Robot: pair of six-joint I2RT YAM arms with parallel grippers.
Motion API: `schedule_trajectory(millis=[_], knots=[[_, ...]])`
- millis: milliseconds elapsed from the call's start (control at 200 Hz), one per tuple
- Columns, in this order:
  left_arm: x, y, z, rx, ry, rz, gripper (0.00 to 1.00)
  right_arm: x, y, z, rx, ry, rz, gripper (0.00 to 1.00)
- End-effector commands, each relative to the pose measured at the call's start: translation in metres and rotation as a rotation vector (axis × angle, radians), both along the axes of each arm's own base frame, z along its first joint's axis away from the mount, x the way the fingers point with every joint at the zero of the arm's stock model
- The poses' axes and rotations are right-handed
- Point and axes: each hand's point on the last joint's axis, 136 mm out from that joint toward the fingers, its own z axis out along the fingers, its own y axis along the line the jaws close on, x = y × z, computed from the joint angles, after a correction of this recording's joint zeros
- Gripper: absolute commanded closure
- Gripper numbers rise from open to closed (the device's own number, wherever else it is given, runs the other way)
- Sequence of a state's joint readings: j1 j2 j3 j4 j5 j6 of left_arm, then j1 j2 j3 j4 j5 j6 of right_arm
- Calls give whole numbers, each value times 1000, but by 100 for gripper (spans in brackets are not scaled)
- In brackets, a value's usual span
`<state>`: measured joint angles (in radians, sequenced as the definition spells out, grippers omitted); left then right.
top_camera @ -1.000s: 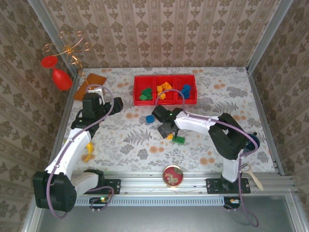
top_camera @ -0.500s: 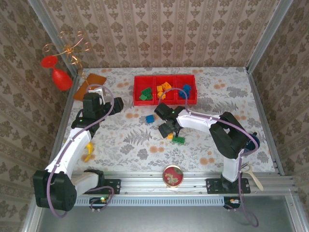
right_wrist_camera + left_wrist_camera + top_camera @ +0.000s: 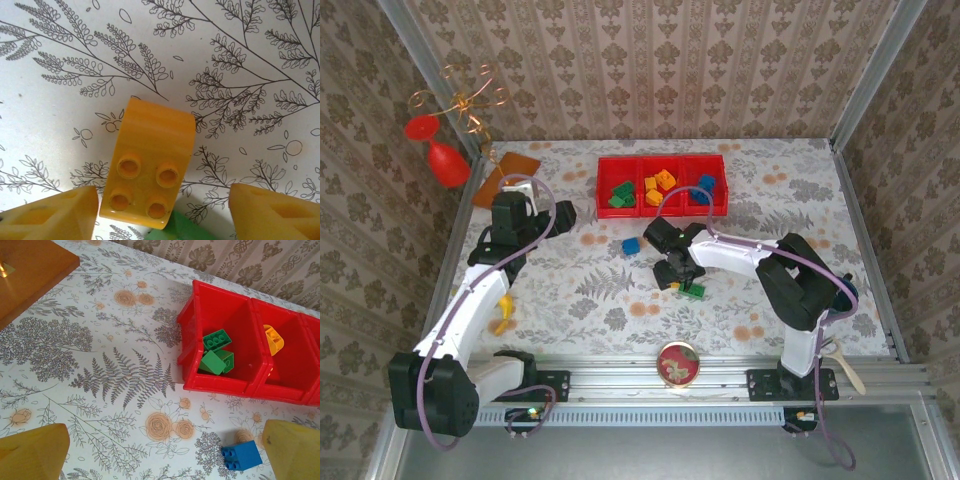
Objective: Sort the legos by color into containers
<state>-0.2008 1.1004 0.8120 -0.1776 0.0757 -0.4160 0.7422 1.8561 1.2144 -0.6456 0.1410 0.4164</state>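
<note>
Three red bins joined into one tray [image 3: 620,160] [image 3: 220,383] stand at the far side of the bench [image 3: 790,200], and we place everything else from that tray. Its left bin holds green bricks [image 3: 618,194] [image 3: 217,354], its middle bin orange bricks [image 3: 658,187] [image 3: 273,339], and its right bin blue bricks [image 3: 704,185].

One loose blue brick [image 3: 631,246] [image 3: 241,456] lies on the bench near the tray's near wall, in front of the divider between the left and middle bins.

Farther out from that near wall, in front of the middle bin, we see the right end effector [image 3: 672,277] [image 3: 162,215] pointing down at the bench. Its wrist view shows an orange-yellow brick [image 3: 150,165] lying studs-up between its fingers [image 3: 50,215]. One finger sits right beside the brick, though we cannot tell whether it touches. Bare bench shows between the other finger and the brick. The jaws stand partly apart, straddling the brick without clamping it. A green brick [image 3: 693,291] [image 3: 175,231] lies just beside the orange-yellow one, slightly farther from the tray.

We see the left end effector [image 3: 565,214] [image 3: 162,460] hanging off the tray's left end, above the bench, spread wide with nothing between its fingers. An orange-brown board [image 3: 506,168] [image 3: 30,270] lies well beyond the tray's left end.
</note>
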Motion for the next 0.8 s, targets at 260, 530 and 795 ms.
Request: schedule_trajectory(millis=[260, 530, 795], knots=[[0, 2, -3, -14, 2, 10, 0, 3, 10, -20, 30, 32, -41, 53], [1, 3, -4, -8, 3, 12, 0, 8, 10, -14, 33, 4, -45, 73], [0, 4, -4, -2, 4, 11, 0, 39, 12, 30, 54, -150, -64, 83]])
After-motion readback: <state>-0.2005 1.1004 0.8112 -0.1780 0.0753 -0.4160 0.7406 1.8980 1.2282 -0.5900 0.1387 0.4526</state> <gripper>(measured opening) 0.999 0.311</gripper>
